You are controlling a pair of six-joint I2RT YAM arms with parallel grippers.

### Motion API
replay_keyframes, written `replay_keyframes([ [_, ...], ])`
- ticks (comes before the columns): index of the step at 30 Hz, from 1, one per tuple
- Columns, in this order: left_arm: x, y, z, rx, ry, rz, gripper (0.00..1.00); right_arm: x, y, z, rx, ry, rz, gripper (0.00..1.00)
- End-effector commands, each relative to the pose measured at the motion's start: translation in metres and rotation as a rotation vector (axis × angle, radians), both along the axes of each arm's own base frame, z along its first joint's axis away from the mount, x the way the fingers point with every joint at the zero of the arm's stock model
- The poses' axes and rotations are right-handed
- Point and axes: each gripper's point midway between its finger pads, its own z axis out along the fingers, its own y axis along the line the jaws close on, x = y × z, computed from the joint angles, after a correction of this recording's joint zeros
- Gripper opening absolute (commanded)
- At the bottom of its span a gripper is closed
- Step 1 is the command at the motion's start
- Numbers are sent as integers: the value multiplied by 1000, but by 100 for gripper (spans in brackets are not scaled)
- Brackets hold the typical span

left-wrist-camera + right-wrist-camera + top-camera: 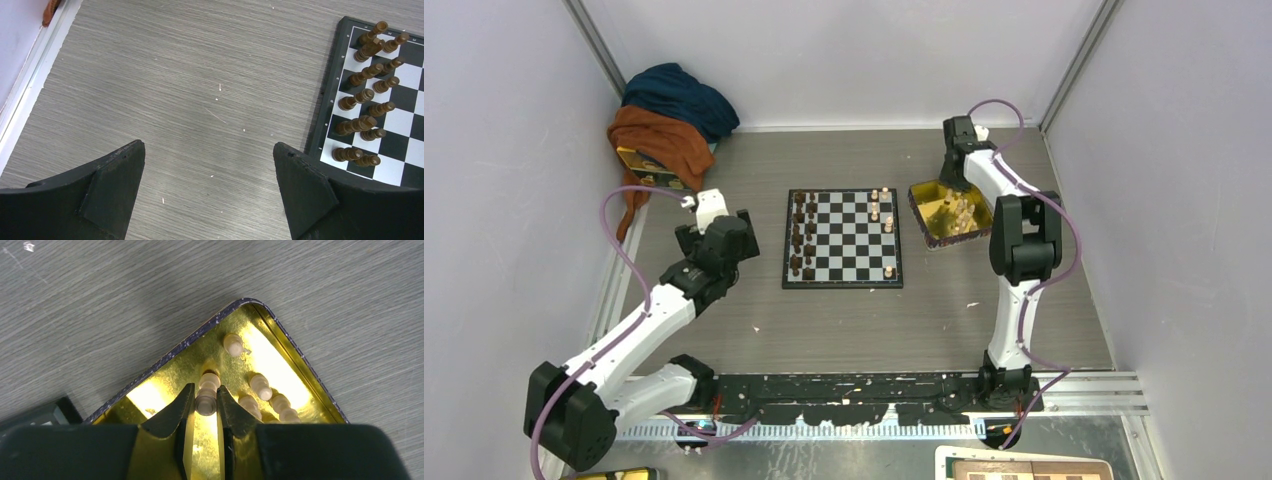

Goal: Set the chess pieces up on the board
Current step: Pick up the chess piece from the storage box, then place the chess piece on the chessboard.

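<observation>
The board (843,239) lies mid-table with dark brown pieces on its left columns and a few light-tan chess pieces (879,210) on its right side. More tan pieces lie in the shiny yellow tray (924,215) right of the board. My right gripper (205,396) is down in the tray (165,370), its jaws shut on one tan piece (206,399); other tan pieces (260,386) lie beside it. My left gripper (209,150) is open and empty over bare table, left of the board (330,95).
A heap of blue and orange cloth (669,120) lies at the back left corner. Dark brown pieces (367,97) stand along the board's left edge. White enclosure walls close in both sides.
</observation>
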Motion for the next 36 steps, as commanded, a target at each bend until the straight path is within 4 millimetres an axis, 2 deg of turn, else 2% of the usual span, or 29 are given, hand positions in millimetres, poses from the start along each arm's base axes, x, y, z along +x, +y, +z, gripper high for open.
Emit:
replay_keyframes([
  [1,2,2,23,-33,-76,30,100,8,10,79,24,-168,28,1],
  [9,-6,6,26,-41,-84,31,100,-16,32,106,31,-196,84,1],
  [18,-13,7,29,-55,-88,17,100,-72,85,116,50,-173,216,1],
  [21,-14,6,29,-60,-88,9,100,-92,104,113,51,-156,261,1],
  [27,-13,2,26,-70,-80,-4,100,-121,131,100,53,-124,320,1],
  [31,-13,2,25,-74,-82,-5,100,-132,145,88,53,-101,357,1],
  [36,-13,2,24,-71,-81,-5,100,-137,160,75,47,-73,400,1],
])
